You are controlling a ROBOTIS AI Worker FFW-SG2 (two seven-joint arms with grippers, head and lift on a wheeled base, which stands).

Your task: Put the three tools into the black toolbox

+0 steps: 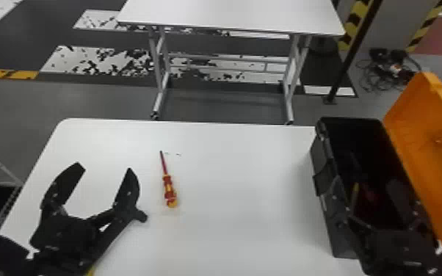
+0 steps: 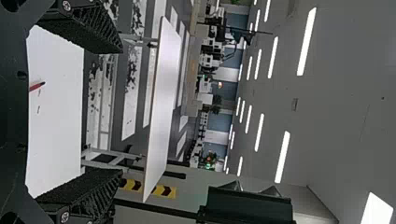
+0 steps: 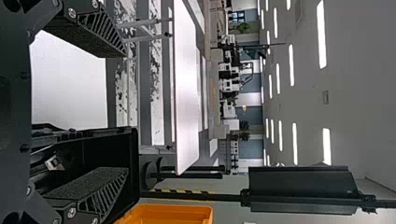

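Screwdriver (image 1: 169, 189) — red and yellow — on white table (image 1: 231, 227); toolbox (image 1: 320, 157) open.

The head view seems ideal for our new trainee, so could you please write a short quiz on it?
1. True or false: the screwdriver lies inside the black toolbox.

2. What colour is the toolbox's open lid?
a) green
b) orange
c) blue

3. Fill in the missing word: the left pincer has its two fingers ____ (apart or together).

Key: 1. false, it lies on the near white table; 2. b; 3. apart.
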